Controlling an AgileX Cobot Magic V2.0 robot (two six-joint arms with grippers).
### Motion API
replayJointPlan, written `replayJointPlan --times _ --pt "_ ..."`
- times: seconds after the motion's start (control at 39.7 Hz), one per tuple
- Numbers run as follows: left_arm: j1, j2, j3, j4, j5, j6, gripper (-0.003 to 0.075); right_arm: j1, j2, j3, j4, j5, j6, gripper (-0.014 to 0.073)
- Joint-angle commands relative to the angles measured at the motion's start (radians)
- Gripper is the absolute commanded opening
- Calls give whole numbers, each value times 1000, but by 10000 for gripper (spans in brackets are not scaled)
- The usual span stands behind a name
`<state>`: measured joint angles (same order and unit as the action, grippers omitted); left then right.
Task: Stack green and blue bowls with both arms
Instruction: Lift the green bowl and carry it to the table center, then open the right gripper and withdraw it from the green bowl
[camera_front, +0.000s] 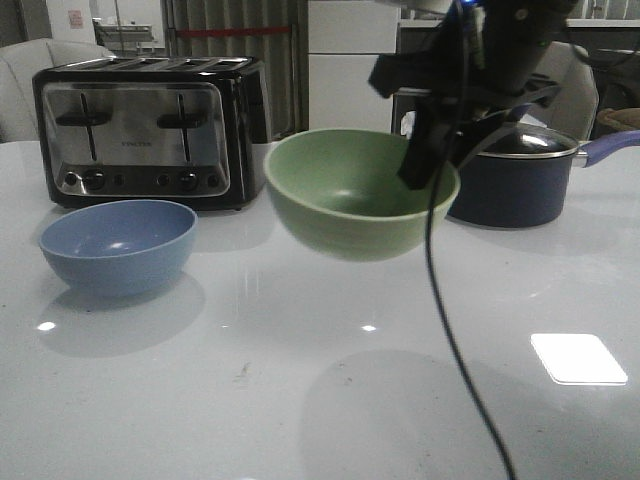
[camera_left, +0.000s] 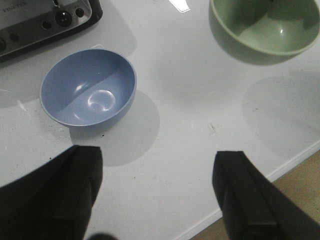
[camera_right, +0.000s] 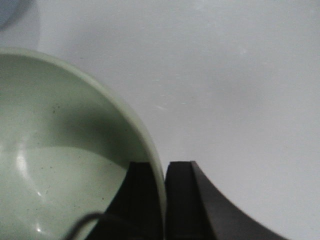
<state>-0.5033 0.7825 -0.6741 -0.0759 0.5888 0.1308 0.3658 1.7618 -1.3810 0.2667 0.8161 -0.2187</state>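
Note:
The green bowl hangs in the air above the table's middle, tilted. My right gripper is shut on its right rim, one finger inside and one outside, as the right wrist view shows; the green bowl fills that view's left side. The blue bowl sits upright on the table at the left, in front of the toaster. In the left wrist view the blue bowl lies ahead of my open, empty left gripper, and the green bowl shows further off. The left arm is not in the front view.
A black-and-steel toaster stands at the back left. A dark navy lidded saucepan with a purple handle stands at the back right behind the right arm. A black cable hangs from the right arm. The table's edge runs near my left gripper.

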Motion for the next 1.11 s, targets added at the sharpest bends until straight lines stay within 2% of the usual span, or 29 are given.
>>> replayJointPlan --times 0.0,0.38,0.48,0.6,0.71,0.91,1.08 --pt "-9 -2 -31 -10 -75 -1 510 49 -6 -33 13 -40 -12 86" --pt "-9 -2 -31 -10 -77 -1 510 84 130 -33 32 -41 -12 112" --pt "-9 -2 -31 -10 -77 -1 510 84 148 -33 32 -41 -12 186" --pt "-9 -2 -31 -10 -77 -1 510 84 147 -33 32 -46 -12 351" --pt "-9 -2 -31 -10 -77 -1 510 84 132 -34 32 -46 -12 431" --pt "-9 -2 -31 -10 -77 -1 510 95 8 -12 32 -37 -12 433" --pt "-9 -2 -31 -10 -77 -1 510 152 -184 107 -23 -79 -28 433"
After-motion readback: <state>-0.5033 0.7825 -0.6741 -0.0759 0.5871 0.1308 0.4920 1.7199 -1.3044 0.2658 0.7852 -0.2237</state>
